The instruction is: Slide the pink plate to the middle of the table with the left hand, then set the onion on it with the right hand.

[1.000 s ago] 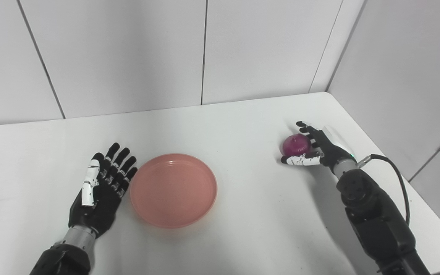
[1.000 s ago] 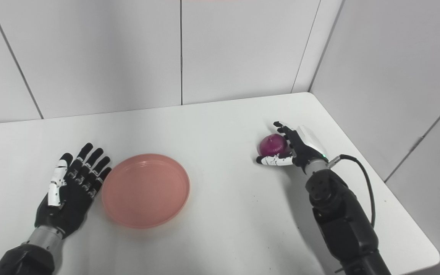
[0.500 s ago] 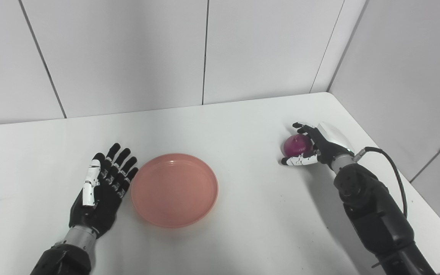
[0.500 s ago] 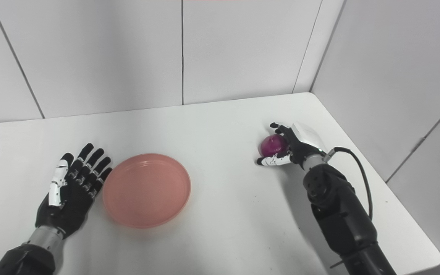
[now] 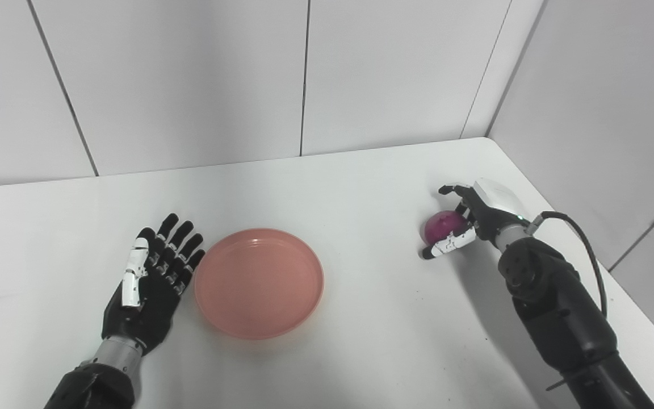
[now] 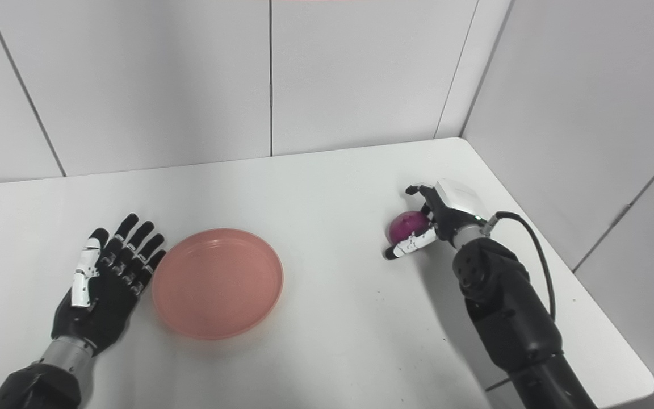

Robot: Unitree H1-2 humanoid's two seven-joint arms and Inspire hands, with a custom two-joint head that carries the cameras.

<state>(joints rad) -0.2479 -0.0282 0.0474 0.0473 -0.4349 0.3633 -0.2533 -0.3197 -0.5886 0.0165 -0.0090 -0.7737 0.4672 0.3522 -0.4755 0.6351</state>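
Observation:
The pink plate [image 5: 259,282] lies on the white table, left of the middle. My left hand [image 5: 151,278] lies flat and open on the table just left of the plate, fingertips close to its rim. The purple onion [image 5: 440,225] sits on the table at the right. My right hand [image 5: 469,218] is cupped around it from the right. Its fingers [image 5: 451,190] arch over the onion's top with a gap, and the white thumb [image 5: 446,245] lies along the onion's front. The hand is not closed on the onion. It also shows in the right eye view [image 6: 443,218].
The white table [image 5: 361,187] is boxed in by grey walls at the back and right. Its right edge runs close behind my right forearm [image 5: 554,307], which carries a black cable [image 5: 582,238].
My right hand has rolled over the onion, fingers arching above it and the thumb swinging down in front. The onion has shifted slightly toward me. The left hand and plate have not moved.

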